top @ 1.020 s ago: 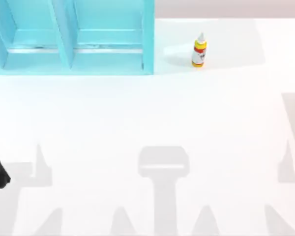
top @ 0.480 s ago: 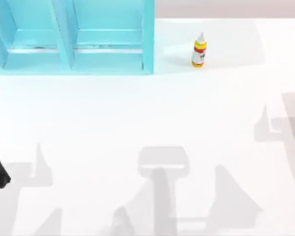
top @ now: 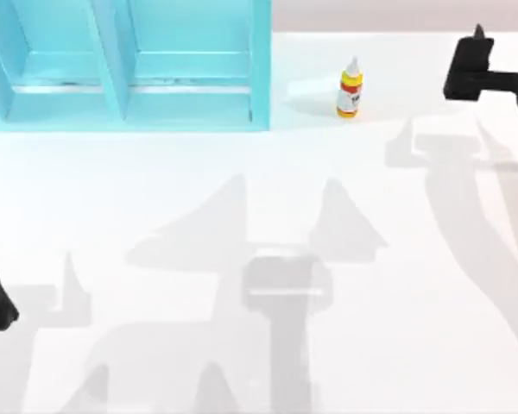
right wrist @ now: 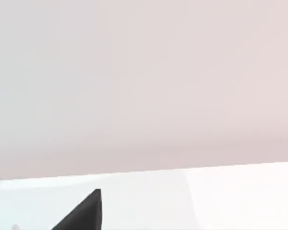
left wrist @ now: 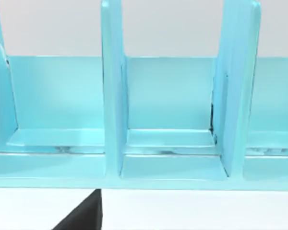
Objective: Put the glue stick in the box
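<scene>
The box has smooth cyan walls and dividers with a slight sheen; pale streaks of reflected light lie along its floor edges, seen also in the left wrist view. The glue stick looks like smooth plastic: white tip, yellow collar, a white label marked red that may be paper, orange-yellow base. The table is a smooth, matt white surface taking soft grey shadows. The right gripper is matt black.
</scene>
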Available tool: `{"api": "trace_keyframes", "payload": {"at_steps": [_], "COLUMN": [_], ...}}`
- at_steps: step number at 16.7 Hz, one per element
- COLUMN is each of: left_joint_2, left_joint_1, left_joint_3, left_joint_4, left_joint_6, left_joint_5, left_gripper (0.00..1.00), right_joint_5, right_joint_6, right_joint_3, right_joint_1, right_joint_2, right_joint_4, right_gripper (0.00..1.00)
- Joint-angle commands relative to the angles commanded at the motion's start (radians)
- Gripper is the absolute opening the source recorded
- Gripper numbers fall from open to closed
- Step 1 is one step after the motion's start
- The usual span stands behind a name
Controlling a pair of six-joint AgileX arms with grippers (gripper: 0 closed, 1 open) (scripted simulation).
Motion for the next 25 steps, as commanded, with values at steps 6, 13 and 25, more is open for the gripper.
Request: {"api": "trace_keyframes", "payload": {"at_steps": [6,13,25], "left_joint_2": [0.000,0.000,0.000], "left_joint_1": [0.000,0.000,0.000], "left_joint_3": [0.000,0.000,0.000], "left_joint_4": [0.000,0.000,0.000], "left_joint_6": [0.000,0.000,0.000], "left_joint_5": [0.000,0.000,0.000], "left_gripper": [1.00,1.00,1.00], "right_joint_5": [0.115,0.167,0.156], "right_joint_6": [0.023,0.024,0.018], "right_joint_3": [0.234,0.373,0.467], "right_joint_1": [0.113,0.215,0.210], "right_joint_2": [0.476,0.819,0.836], "right_joint_4": [0.224,0.356,0.262], "right_gripper": [1.00,1.00,1.00]}}
